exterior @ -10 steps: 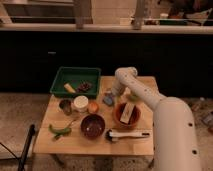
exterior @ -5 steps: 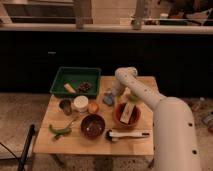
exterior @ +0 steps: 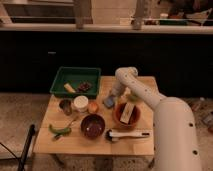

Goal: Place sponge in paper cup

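Observation:
The sponge is a small blue-grey pad lying on the wooden table, right of the small orange fruit or vegetable. The paper cup is white and round and stands upright left of the orange item, about two cup widths left of the sponge. My gripper hangs at the end of the white arm, which reaches down from above. It sits right over the sponge's far right edge, touching or nearly touching it.
A green tray at the back left holds a yellow block and a dark item. A metal cup, small orange fruit or vegetable, dark bowl, brown bowl, white-handled tool and green vegetable crowd the table.

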You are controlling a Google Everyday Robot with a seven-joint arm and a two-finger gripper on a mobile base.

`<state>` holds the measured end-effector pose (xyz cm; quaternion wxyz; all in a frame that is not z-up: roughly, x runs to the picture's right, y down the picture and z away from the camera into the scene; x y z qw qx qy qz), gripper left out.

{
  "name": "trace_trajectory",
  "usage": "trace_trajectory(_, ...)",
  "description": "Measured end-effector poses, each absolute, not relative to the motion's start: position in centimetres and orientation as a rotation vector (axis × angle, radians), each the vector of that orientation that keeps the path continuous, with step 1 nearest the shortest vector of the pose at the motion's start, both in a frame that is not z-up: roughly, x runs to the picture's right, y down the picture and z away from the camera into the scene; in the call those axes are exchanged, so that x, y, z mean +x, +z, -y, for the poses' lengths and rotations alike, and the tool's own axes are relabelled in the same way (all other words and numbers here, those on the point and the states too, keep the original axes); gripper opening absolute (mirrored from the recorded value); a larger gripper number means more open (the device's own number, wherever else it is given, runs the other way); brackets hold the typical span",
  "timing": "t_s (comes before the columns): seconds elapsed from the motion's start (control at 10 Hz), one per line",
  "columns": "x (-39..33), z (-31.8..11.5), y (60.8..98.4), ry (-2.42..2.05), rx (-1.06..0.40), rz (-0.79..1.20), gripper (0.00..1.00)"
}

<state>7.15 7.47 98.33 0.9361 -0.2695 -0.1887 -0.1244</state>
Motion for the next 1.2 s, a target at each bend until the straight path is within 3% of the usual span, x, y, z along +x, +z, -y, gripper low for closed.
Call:
trace_trajectory(0.3,7.2,-7.4,98.2,-0.256,-0.552,0.384,0.00)
trace_trajectory(0.7,7.0,-7.3,97.9,-0.269,-0.536,0.386,0.00)
trace_trajectory(1.2,5.6,-5.0,92.9,-0.331,-0.400,0.416,0.00)
